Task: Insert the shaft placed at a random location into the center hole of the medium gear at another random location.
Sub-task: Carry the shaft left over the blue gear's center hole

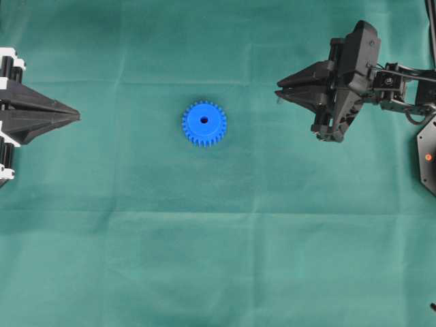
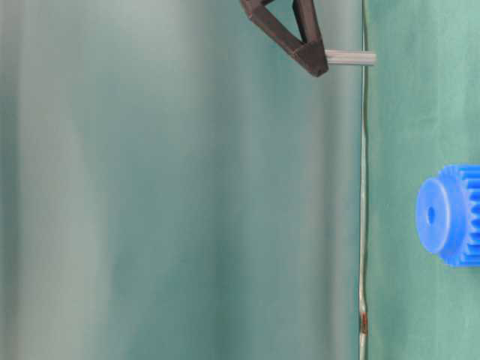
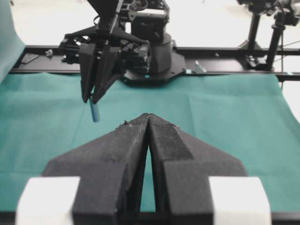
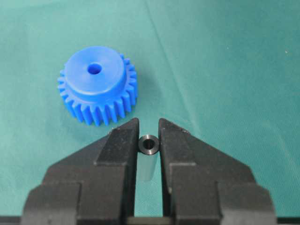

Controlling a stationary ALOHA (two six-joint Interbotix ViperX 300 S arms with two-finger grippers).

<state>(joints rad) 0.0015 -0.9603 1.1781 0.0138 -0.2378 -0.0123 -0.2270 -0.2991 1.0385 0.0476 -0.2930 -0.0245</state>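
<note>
The medium gear [image 1: 204,123], bright blue, lies flat on the green cloth with its hub and center hole [image 1: 204,120] facing up. My right gripper [image 1: 279,92] hovers to the gear's right, above the cloth, shut on the shaft. In the right wrist view the shaft [image 4: 149,144] shows end-on between the fingertips of the right gripper [image 4: 149,127], with the gear [image 4: 97,84] and its hole [image 4: 94,69] just beyond and to the left. From table level the shaft [image 2: 349,57] sticks out of the fingertips, clear of the cloth. My left gripper [image 1: 75,117] rests far left, shut and empty.
The green cloth [image 1: 218,259] covers the whole table. A black arm base with an orange dot [image 1: 428,157] sits at the right edge. In the left wrist view the right arm's base [image 3: 150,51] and a black rail [image 3: 234,75] stand behind the cloth.
</note>
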